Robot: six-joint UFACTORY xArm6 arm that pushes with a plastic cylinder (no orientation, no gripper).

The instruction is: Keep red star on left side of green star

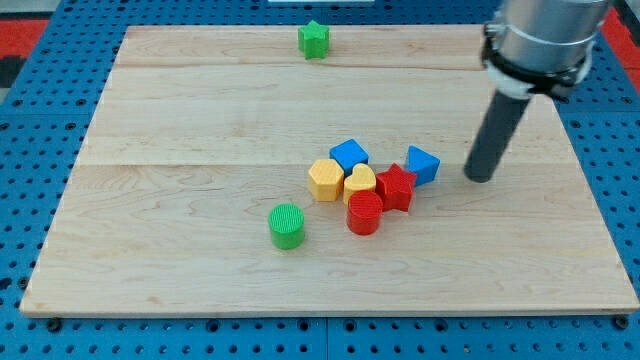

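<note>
The red star (396,186) lies in a cluster of blocks right of the board's middle. The green star (314,39) sits alone near the view's top edge of the board, up and to the left of the red star. My tip (481,177) rests on the board to the right of the cluster, a short gap from the blue triangular block (422,164) and about a block's width further from the red star. The rod rises to the arm at the view's top right.
The cluster also holds a blue cube (348,155), a yellow hexagon (325,179), a yellow heart (359,182) and a red cylinder (364,213). A green cylinder (287,225) stands apart at lower left. The wooden board (150,250) lies on blue pegboard.
</note>
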